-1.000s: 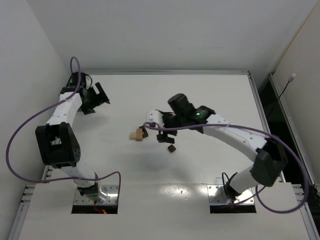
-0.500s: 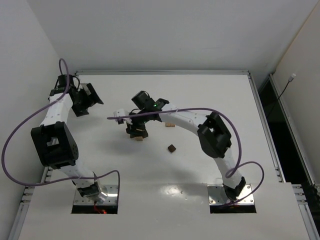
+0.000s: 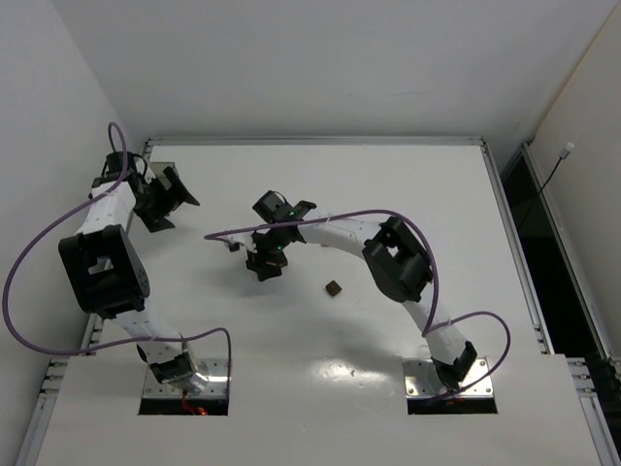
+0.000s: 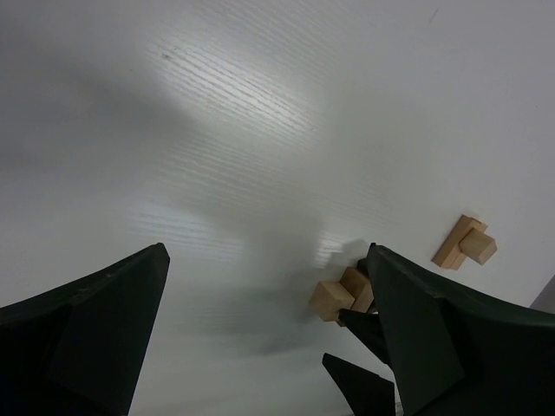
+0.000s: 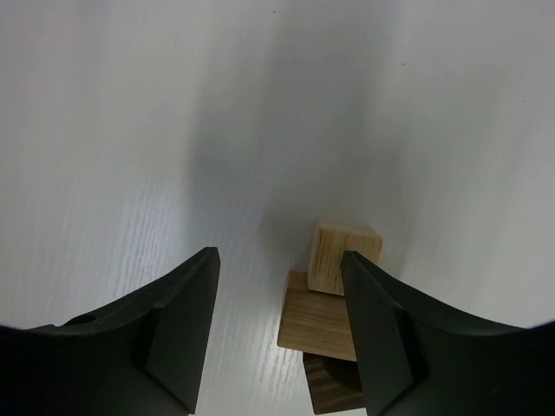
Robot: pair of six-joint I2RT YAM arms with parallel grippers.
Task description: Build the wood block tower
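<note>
The wood block tower (image 5: pixel 323 322) is a low cluster: a light cube (image 5: pixel 344 256) on a tan bar, with a dark brown block (image 5: pixel 334 386) at the near end. My right gripper (image 5: pixel 279 256) hangs open over it. The blocks lie against the right finger's inner side, and the left finger stands apart. In the top view this gripper (image 3: pixel 267 262) covers most of the cluster. My left gripper (image 4: pixel 267 251) is wide open and holds nothing, off at the far left (image 3: pixel 175 204). From there the same cluster (image 4: pixel 338 296) shows beside the right gripper's dark fingertips.
A lone dark brown cube (image 3: pixel 334 287) lies on the white table (image 3: pixel 408 184) right of the cluster. Two joined tan blocks (image 4: pixel 466 243) lie further off in the left wrist view. The right arm's links and purple cable arch over the table's middle.
My right arm has swung left across the table to the block cluster, and its jaws have narrowed. The left gripper has drawn a little further left and opened wider.
</note>
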